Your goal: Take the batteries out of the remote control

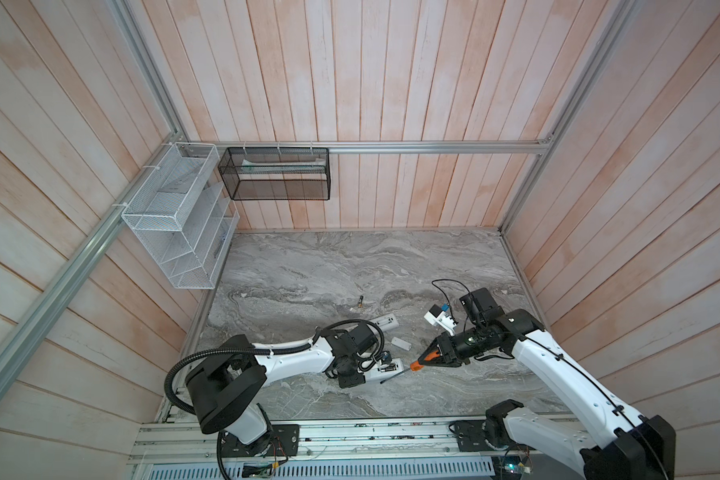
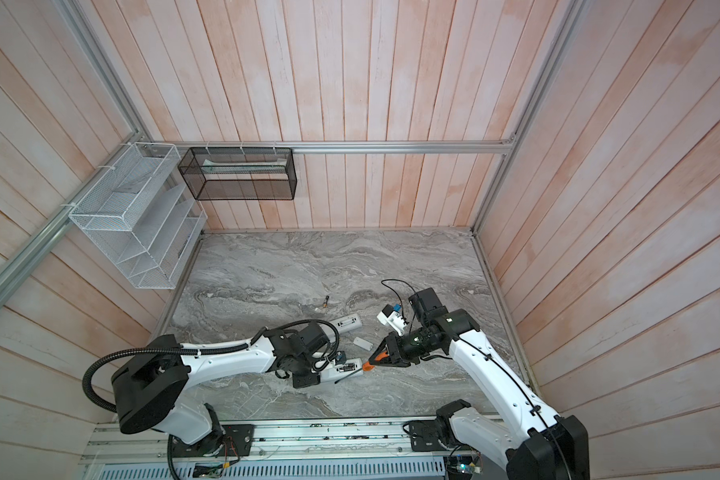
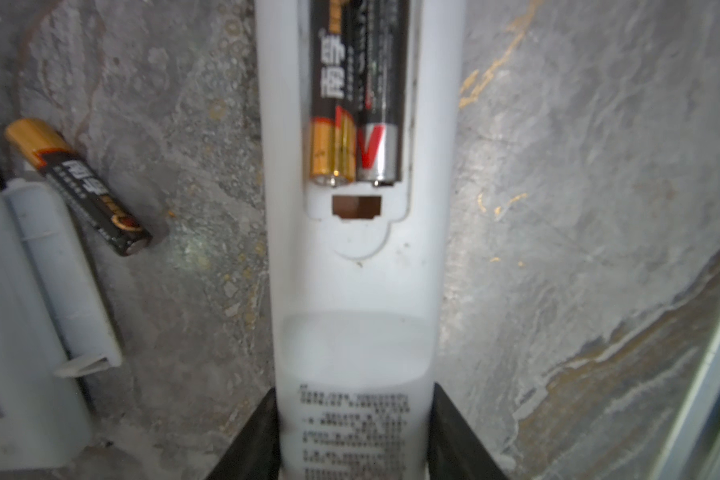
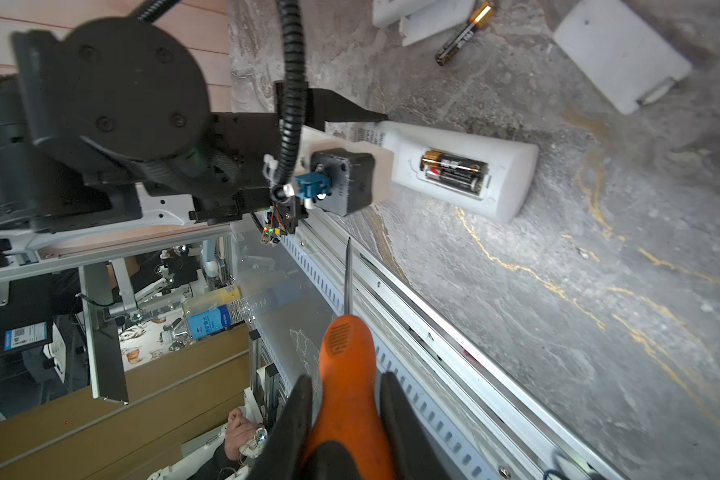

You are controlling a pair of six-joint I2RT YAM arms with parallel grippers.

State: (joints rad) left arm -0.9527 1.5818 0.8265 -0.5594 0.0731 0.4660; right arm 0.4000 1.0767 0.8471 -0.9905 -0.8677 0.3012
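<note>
— Holding anything, that left gripper?
— Yes. Its jaws stand partly apart, pressed against both sides of the white remote control. This lies back up on the table with its compartment uncovered.
— And the batteries?
— Two sit side by side in that compartment. A third battery lies loose on the table near a second remote.
— The right gripper?
— Closed tight on the orange handle of a screwdriver. The tip is near the held remote control but outside the compartment, touching no battery.
— The lid?
— A white cover lies on the table between the two remotes.
</note>
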